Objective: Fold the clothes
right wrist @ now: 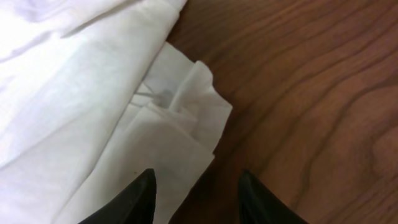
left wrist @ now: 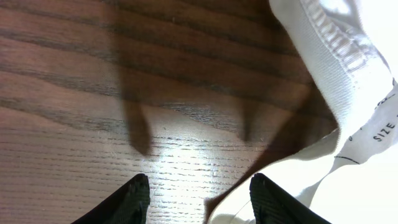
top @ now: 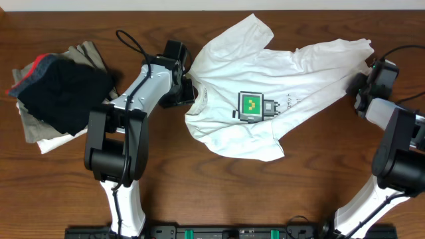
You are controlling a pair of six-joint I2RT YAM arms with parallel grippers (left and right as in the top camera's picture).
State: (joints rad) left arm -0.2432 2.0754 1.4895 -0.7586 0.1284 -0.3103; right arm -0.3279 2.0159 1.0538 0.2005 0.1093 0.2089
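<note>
Centrally, the white T-shirt [top: 265,79] lies crumpled on the wooden table [top: 212,186], running from the upper middle of the overhead frame out to the upper right. It has a small green-and-grey pixel print [top: 252,106] just below its middle. One sleeve points up toward the top edge, and the other sags toward the centre of the frame.

At the shirt's left end the left gripper [top: 188,90] sits at the collar. In the left wrist view this gripper [left wrist: 199,199] has its two dark fingers [left wrist: 134,200] well apart and clamped on nothing. Bare wood shows between them, and a strip of white cloth edge reaches in near the right-hand finger. The ribbed collar [left wrist: 336,50] and a size tag [left wrist: 379,127] fill the right side of that frame.

At the shirt's far right end the right gripper [top: 360,86] rests beside the cloth. In the right wrist view this gripper [right wrist: 196,199] also has its fingers [right wrist: 134,200] spread. A folded corner of the shirt [right wrist: 180,118] reaches down toward the left-hand finger, with wood under the other. Nothing is pinched.

Well apart, at the left of the overhead frame, is a heap of other clothes: a black garment with a red and grey band [top: 63,89] lies on khaki-grey cloth [top: 89,53].
</note>
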